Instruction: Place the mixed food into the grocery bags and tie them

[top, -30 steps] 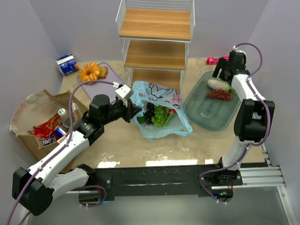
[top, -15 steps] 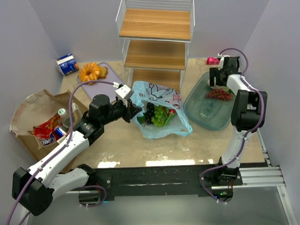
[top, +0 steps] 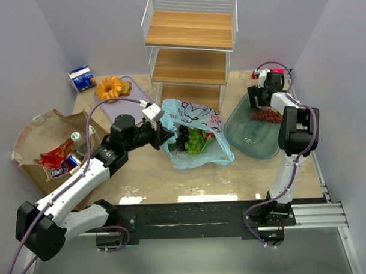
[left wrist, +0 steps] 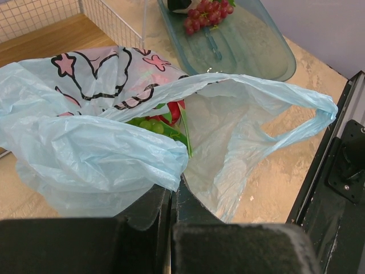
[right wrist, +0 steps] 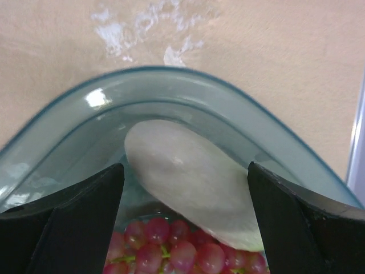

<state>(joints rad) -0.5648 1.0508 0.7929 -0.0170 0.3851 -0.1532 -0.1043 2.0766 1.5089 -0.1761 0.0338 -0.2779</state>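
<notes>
My left gripper is shut on the edge of the light-blue plastic bag, holding its mouth open; the pinch shows in the left wrist view. Green and dark grapes lie inside that bag. My right gripper is open and low in the far end of the green bowl. Its jaws stand either side of the pale oblong fruit, apart from it. Red grapes lie beside the fruit. The brown paper bag holds the red snack packet, the can and the bottle.
A wire shelf rack stands at the back middle, just behind the plastic bag. The orange pastry and the blue-white carton sit at the back left. The bowl's rim curves close round the right fingers.
My right gripper has swung left and down to the bowl's far end, over the pale fruit. The left arm and the plastic bag have not moved.
</notes>
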